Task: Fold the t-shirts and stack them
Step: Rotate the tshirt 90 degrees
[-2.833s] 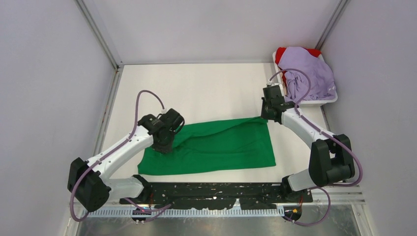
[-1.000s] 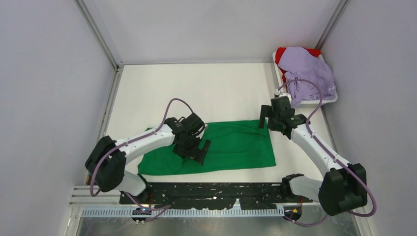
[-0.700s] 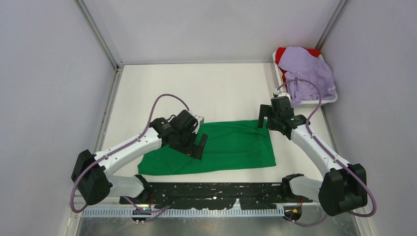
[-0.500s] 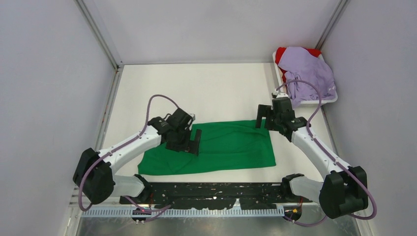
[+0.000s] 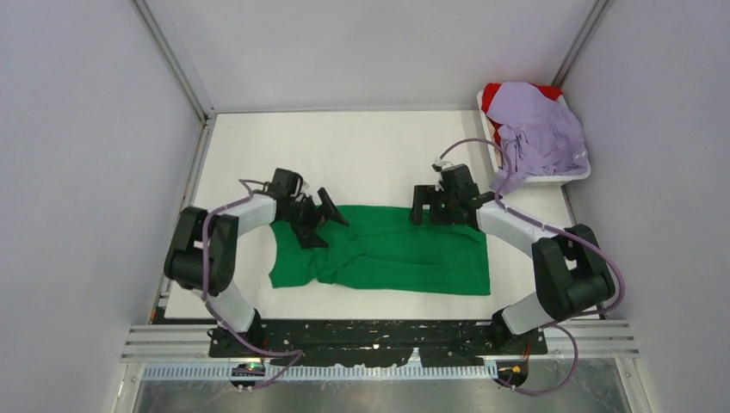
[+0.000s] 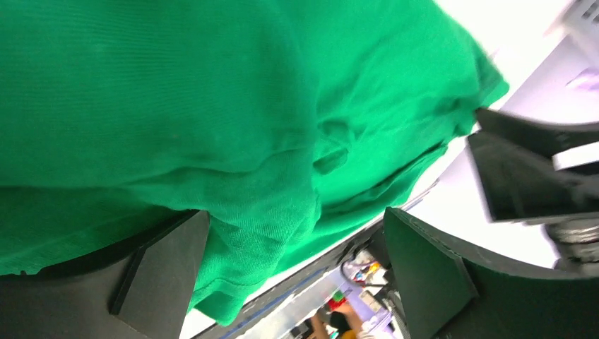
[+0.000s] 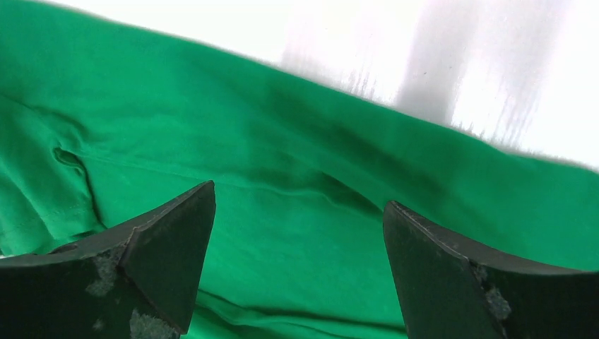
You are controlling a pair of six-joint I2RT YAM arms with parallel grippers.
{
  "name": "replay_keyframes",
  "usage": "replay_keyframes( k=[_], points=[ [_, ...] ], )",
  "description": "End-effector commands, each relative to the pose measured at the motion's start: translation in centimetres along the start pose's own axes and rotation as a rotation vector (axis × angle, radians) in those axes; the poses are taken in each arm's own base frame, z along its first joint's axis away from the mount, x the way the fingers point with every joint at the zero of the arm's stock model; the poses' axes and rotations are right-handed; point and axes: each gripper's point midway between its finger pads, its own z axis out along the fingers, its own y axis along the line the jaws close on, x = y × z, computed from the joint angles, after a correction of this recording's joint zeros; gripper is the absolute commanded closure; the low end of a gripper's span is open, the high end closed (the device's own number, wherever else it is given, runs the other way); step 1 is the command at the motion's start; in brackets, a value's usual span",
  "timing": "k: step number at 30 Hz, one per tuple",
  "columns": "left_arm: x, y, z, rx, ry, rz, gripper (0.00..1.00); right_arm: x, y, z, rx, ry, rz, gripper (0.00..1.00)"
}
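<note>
**A:** What changed in that last half second?

**B:** Both arms went to the far edge of the green shirt (image 5: 396, 254). The left gripper (image 5: 318, 221) had been over the shirt's left half and ended still over it, well in from the far left corner. The right gripper (image 5: 428, 209) left the far right corner and slid inward along that edge.

**A:** Did either take hold?

**B:** No. Both sets of jaws stood wide apart. The wrist views showed green cloth lying between the fingers, with nothing pinched.

**A:** And the shirt itself?

**B:** It still lay on the table (image 5: 361, 155) between the arms, but its left end had pulled in and bunched up, with fresh creases. The purple shirt (image 5: 538, 129) stayed heaped on the red shirt (image 5: 493, 93) in the tray (image 5: 551, 179) at the far right corner.

**A:** What did that mean for the task?

**B:** I'd say the fold wasn't finished. The grippers looked lined up to pinch the far edge, and the rumpled left end probably needed smoothing first. Two shirts were still waiting.
</note>
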Motion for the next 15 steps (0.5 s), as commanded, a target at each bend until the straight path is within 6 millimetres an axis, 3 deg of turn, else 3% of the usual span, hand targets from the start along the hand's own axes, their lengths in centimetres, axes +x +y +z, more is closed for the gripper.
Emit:
replay_keyframes(
  k=[1, 5, 8, 12, 15],
  points=[
    [-8.3, -2.8, 1.8, -0.021, -0.146, 0.032, 0.0, -1.7, 0.3, 1.6, 0.0, -0.017, -0.021, 0.05],
    [-17.3, -9.0, 2.7, -0.038, -0.266, 0.061, 0.0, 2.4, 0.0, 1.8, -0.003, 0.115, -0.032, 0.05],
    [-22.4, -15.8, 4.1, 0.058, -0.328, 0.113, 0.0, 5.8, 1.4, 0.4, -0.063, 0.194, -0.089, 0.05],
    [-24.8, -21.9, 9.3, 0.258, -0.318, 0.087, 0.0, 10.8, 5.7, -1.7, -0.242, 0.334, -0.187, 0.05],
    [-25.2, -24.3, 12.6, 0.439, -0.287, -0.003, 0.0, 12.7, 9.9, -2.8, -0.426, 0.371, -0.258, 0.05]
  ],
)
